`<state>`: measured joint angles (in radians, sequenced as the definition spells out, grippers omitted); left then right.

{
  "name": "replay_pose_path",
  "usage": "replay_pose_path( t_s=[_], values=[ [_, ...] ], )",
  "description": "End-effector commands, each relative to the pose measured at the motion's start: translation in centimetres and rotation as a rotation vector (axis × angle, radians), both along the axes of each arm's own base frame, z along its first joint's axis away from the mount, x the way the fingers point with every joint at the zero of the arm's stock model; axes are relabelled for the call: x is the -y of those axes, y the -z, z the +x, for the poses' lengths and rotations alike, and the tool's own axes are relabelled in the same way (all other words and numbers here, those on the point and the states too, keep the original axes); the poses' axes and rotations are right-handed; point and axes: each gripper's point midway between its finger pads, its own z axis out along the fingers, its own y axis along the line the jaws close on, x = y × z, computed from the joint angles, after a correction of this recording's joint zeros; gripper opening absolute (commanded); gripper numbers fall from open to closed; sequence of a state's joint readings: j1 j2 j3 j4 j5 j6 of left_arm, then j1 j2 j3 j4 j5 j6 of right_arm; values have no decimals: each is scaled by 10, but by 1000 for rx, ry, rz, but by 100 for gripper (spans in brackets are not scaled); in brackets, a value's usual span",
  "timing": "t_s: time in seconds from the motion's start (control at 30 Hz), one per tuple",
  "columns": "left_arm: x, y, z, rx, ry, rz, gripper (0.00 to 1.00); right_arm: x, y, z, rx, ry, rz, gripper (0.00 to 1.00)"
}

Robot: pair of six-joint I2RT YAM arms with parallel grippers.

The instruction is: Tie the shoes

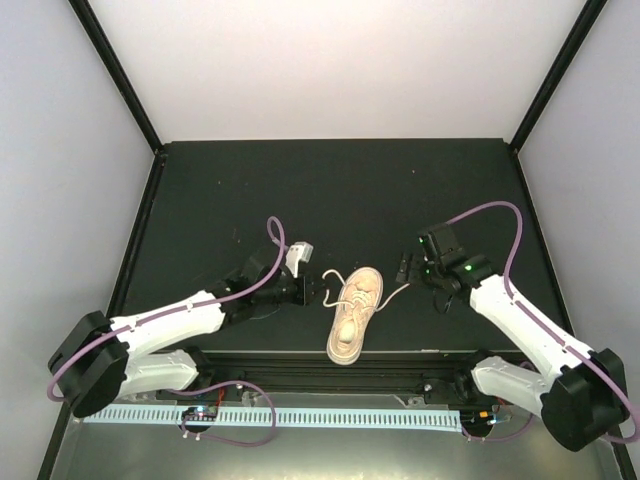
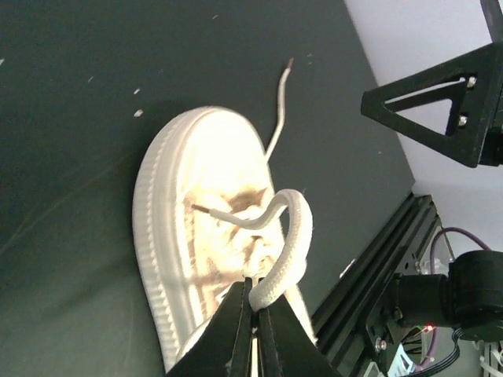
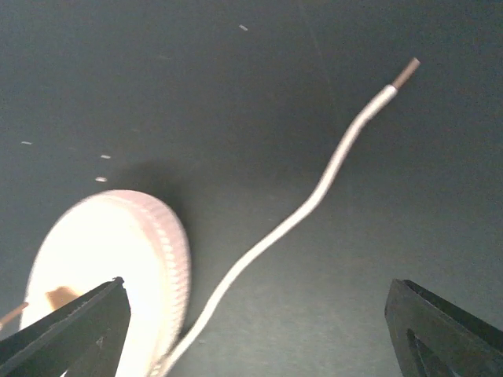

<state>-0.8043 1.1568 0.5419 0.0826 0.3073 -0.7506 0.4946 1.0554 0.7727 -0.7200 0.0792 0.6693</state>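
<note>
your left pincer (image 2: 253, 302) pinches the lace loop (image 2: 295, 236) above the sneaker (image 1: 352, 315); right pincer (image 3: 255, 284) gapes wide beside the sneaker, lace end (image 3: 330, 169) loose. pull now and the loop could unravel.

Closed left end effector (image 2: 253, 296) pinches lace loop (image 2: 302, 229) above sneaker (image 2: 167, 196).

dark table (image 1: 250, 190), pale sneaker (image 1: 355, 315) on it, lace (image 1: 395, 293) trailing right
</note>
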Motion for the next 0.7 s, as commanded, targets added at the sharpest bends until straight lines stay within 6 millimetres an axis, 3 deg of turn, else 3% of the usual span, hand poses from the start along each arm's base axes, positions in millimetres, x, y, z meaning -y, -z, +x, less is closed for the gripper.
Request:
replay_pose_path(
  t_s=[0.0, 0.1, 0.23, 0.4, 0.67],
  values=[
    [-13, 13, 0, -104, -85, 2, 2, 17, 29, 0, -64, 29, -52, 91],
    [-15, 20, -1, -139, -91, 1, 2, 18, 47, 4, -100, 41, -73, 90],
    [-8, 10, -4, -171, -47, -95, 2, 16, 60, 13, -125, 43, -98, 88],
    [-16, 8, 1, -130, -59, -13, 2, 22, 80, 21, -162, 59, -167, 85],
    [-21, 7, -2, -119, -60, -18, 2, 9, 108, 24, -216, 46, -122, 79]
  ],
)
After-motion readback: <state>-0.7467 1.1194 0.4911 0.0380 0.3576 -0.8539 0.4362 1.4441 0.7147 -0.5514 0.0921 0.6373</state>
